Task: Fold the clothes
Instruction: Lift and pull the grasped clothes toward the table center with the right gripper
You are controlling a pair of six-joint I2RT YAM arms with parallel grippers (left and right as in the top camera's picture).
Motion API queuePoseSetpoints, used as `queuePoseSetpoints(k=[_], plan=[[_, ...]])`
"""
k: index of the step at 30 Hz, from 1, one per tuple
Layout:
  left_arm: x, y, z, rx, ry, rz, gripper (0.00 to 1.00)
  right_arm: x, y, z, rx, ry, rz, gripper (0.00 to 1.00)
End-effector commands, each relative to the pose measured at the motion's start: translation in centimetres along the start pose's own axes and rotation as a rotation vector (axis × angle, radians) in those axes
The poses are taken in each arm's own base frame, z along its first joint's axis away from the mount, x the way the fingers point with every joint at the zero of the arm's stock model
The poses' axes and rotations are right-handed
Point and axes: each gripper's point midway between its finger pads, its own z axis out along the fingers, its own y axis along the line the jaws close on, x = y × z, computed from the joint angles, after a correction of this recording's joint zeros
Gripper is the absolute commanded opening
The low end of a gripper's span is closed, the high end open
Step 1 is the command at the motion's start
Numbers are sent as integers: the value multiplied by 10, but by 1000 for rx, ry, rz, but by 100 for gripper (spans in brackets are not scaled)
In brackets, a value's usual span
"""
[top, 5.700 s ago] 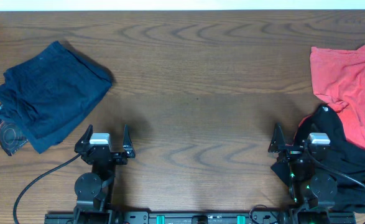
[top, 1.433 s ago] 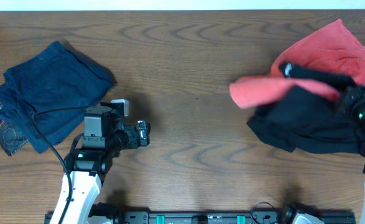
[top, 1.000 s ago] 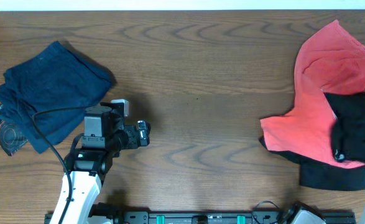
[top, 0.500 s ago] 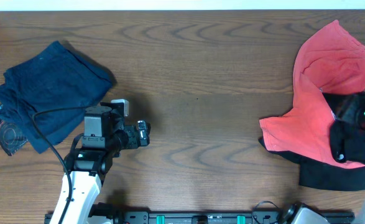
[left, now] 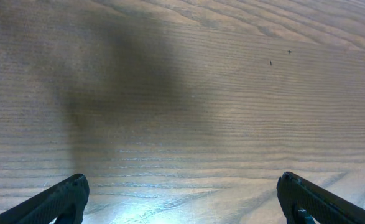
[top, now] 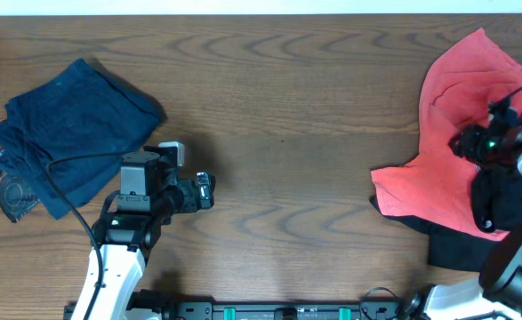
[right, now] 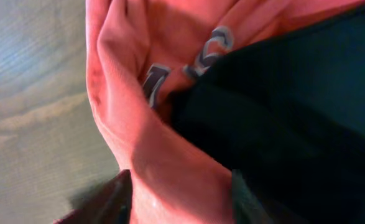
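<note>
Red shirt (top: pixel 443 116) lies crumpled at the right edge of the table (top: pixel 287 107). Black garment (top: pixel 501 200) is tangled with it, partly under, partly on top. Right gripper (right: pixel 176 202) is closing on a bunched fold of the red shirt. Left gripper (left: pixel 182 199) sits near-left, fingers spread wide over bare wood. Navy garment (top: pixel 65 133) lies at the left edge, just beside the left arm.

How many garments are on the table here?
3: a navy garment far left, a red shirt far right, a black garment partly beneath it. A printed scrap under the navy one may be a fourth.
</note>
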Motion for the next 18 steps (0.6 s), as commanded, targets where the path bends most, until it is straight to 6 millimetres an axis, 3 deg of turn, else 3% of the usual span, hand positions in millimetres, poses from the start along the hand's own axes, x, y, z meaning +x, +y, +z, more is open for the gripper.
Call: queuePoseSetpoints(k=[1,2,3,6,8,11,14,16,18], plan=[[-7,-5,-3,15,-15,-2,98,6,18,8,-67,26,-57,24],[-7,-5,-3,15,-15,-2,98,5,18,8,-66,25,-57,6],[-7,-5,-3,15,-15,-2,98,5,19,7,-67,23,-57,1],[-7,-5,-3,15,-15,-2,98,-4,32,-8,-115,-18,-74,1],[-7,-5,-3,15,-15,-2,98,-19,54,-30,-201,-87,-105,1],[-7,-5,-3,15,-15,-2,98,-36,126,-93,-506,-223,-244,1],[-7,-5,-3,15,-16,-2,98,-16,206,-167,-882,-336,-532,1],[-7,-5,-3,15,-16,-2,98,-1,232,-182,-934,-353,-643,1],[-7,-5,-3,15,-15,-2,98,11,249,-171,-860,-325,-701,7]])
